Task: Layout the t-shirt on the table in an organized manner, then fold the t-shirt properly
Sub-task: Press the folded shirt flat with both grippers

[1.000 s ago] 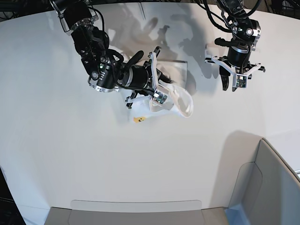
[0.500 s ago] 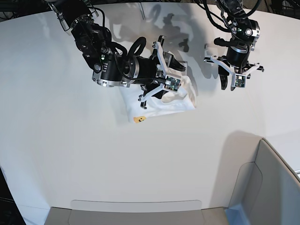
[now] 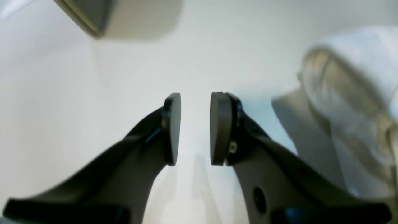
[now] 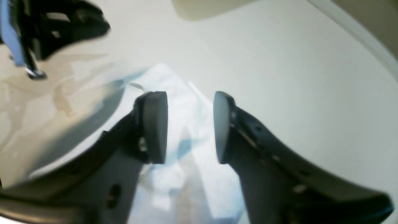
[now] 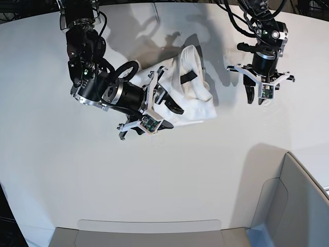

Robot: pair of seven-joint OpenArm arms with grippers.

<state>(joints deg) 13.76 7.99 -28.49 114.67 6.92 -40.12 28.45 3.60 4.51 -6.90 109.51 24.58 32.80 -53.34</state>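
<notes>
The white t-shirt (image 5: 193, 95) lies bunched and folded over on the white table (image 5: 61, 170), with a black strip (image 5: 188, 77) showing on top; its print is hidden. My right gripper (image 5: 169, 107) is open and empty at the shirt's left edge. In the right wrist view its fingers (image 4: 154, 127) hover apart over the white cloth (image 4: 189, 102). My left gripper (image 5: 261, 99) is open and empty above bare table, right of the shirt. In the left wrist view the gripper (image 3: 195, 129) has a gap between its pads, and the shirt (image 3: 357, 93) lies blurred at the right.
A grey-white plastic bin (image 5: 300, 206) stands at the front right corner. A flat grey strip (image 5: 149, 226) runs along the table's front edge. The left arm (image 4: 46, 25) shows at the top left of the right wrist view.
My right gripper let go of the shirt and drew back to the left and toward the front. The shirt now lies folded over further back. The left arm hardly moved.
</notes>
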